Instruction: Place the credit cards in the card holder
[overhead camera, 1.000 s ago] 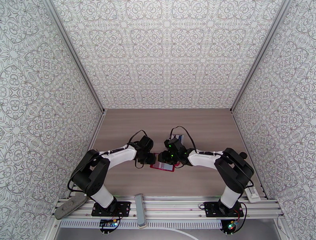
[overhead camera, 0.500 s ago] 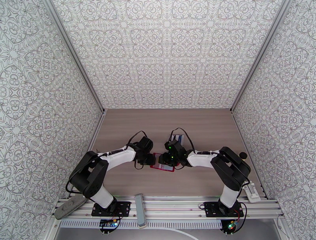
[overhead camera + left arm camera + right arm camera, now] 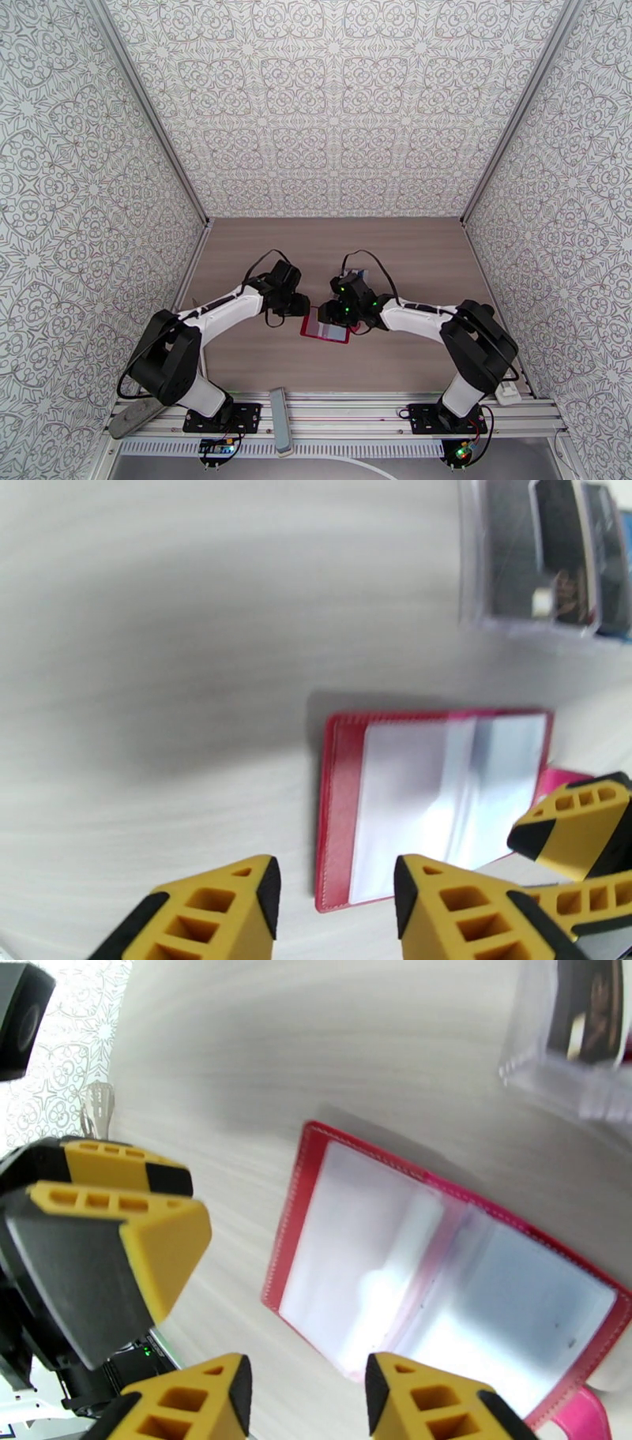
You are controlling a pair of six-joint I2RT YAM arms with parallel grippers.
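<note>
— What is changed?
— The left gripper [image 3: 336,884] is drawn back from the card holder [image 3: 426,796], which is laid open on the table [image 3: 158,638]
— And the jaws?
— Left gripper and right gripper [image 3: 308,1378] are both held apart, empty

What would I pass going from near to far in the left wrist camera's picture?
The left jaws, open with nothing between them → the red card holder, lying open on the table → the credit cards in their clear case.
</note>
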